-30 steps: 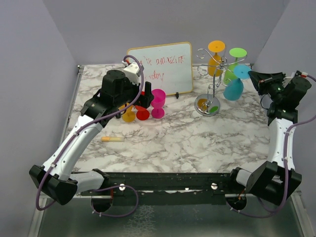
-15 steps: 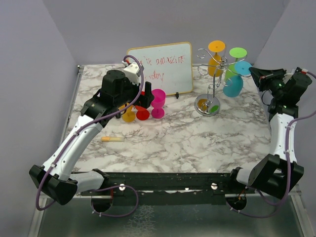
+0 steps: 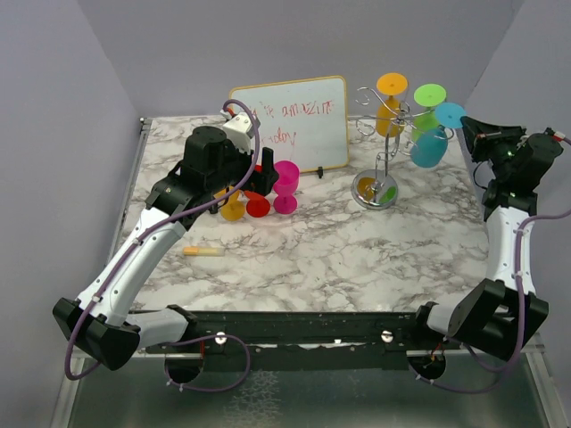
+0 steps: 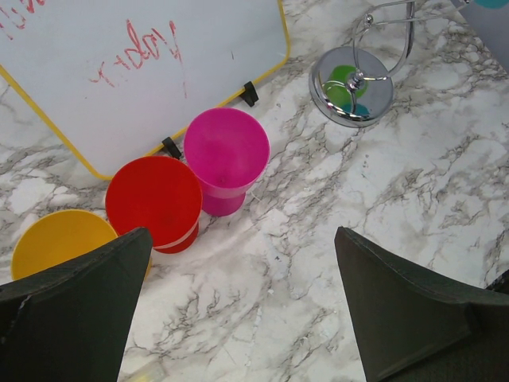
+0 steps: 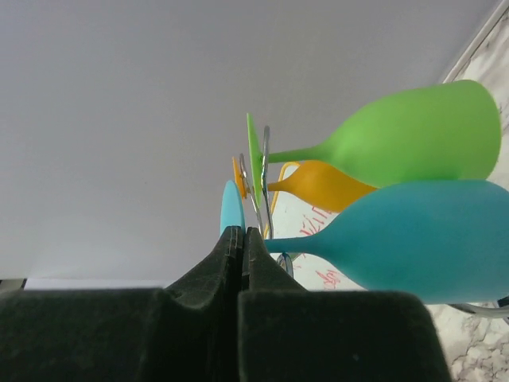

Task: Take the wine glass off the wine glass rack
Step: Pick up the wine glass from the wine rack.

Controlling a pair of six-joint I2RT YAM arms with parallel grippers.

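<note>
We see the wine glass rack (image 3: pixel 375 190) standing on the marble counter (image 3: pixel 312 254), with the whiteboard (image 3: pixel 290 120) to its left. A teal wine glass (image 3: pixel 428 148) hangs bowl-down and tilted at the rack's right side, next to a green wine glass (image 5: pixel 413 131) and an orange wine glass (image 3: pixel 389 114) on the same rack. We cannot tell whether the teal stem sits in its wire arm. The right gripper (image 5: pixel 242 232) is up at the rack's right side, its fingers closed on the thin edge of the teal glass's foot, holding it. Well left of the rack, the left gripper (image 4: pixel 242 235) hovers with fingers spread wide, holding nothing, above a pink glass (image 4: pixel 227 155), a red glass (image 4: pixel 153 199) and a yellow glass (image 4: pixel 60 243) standing together by the whiteboard.
</note>
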